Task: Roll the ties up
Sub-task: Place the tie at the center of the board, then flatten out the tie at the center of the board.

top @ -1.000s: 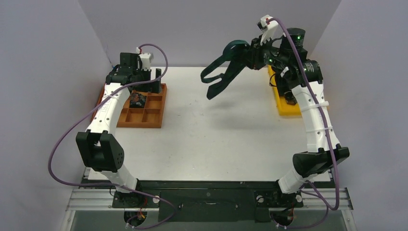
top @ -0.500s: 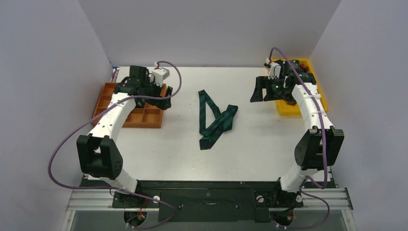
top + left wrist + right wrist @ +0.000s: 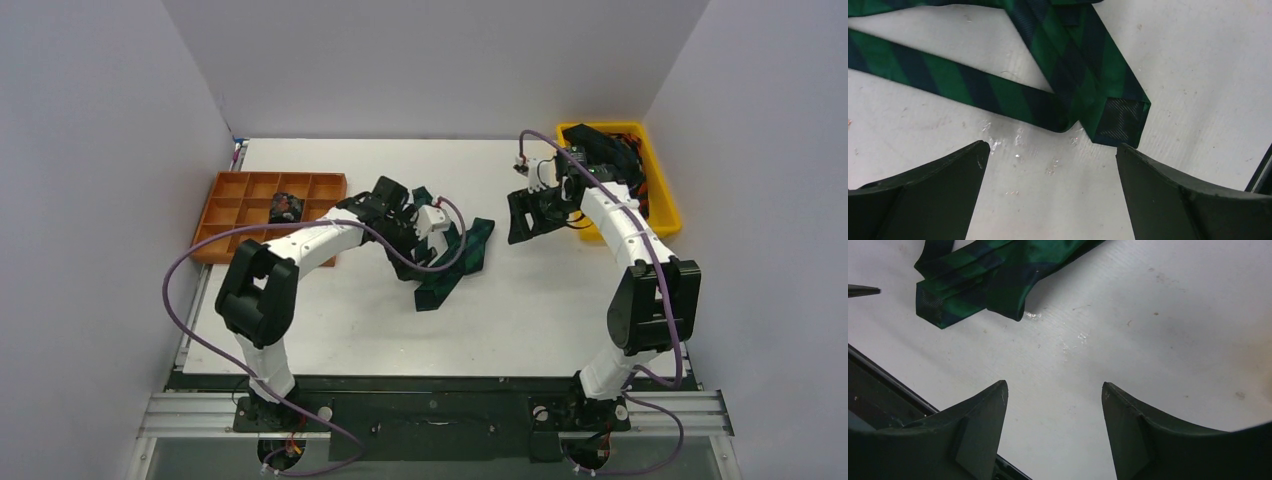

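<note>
Swung the left gripper [image 3: 1049, 150] off the tray [image 3: 225, 180] at 9 o'clock onto the tie [image 3: 472, 243], lying folded mid-table. Brought the right gripper [image 3: 1054, 386] closer from 3 o'clock. Shows the left spread wide, the right part open, both empty. Probably means grasping, then rolling, comes next.

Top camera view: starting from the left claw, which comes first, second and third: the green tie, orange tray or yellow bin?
1. The green tie, lying just under the left gripper, mid-table.
2. The orange tray, on the table's left side.
3. The yellow bin, in the far right corner.
</note>
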You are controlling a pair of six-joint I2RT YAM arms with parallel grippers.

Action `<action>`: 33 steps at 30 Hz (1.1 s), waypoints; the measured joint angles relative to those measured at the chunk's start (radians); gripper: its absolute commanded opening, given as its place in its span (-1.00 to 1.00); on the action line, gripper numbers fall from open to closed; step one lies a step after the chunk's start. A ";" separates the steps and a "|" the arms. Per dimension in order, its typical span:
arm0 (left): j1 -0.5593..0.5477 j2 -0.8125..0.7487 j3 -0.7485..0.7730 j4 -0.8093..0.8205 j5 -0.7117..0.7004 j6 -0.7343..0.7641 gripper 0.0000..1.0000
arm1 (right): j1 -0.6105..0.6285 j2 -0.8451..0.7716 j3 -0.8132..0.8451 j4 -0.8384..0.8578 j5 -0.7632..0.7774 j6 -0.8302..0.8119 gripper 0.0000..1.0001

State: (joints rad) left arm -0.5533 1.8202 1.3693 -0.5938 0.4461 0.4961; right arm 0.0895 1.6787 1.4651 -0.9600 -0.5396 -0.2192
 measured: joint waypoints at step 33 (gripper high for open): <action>-0.158 0.193 0.632 -0.335 0.261 0.019 -0.92 | -0.155 -0.116 -0.112 -0.081 0.021 -0.063 0.06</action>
State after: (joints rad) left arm -0.7116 2.0132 2.0010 -0.9287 0.7067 0.5156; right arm -0.0658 1.5631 1.3533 -1.0409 -0.5182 -0.2821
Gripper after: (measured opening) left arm 0.021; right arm 0.534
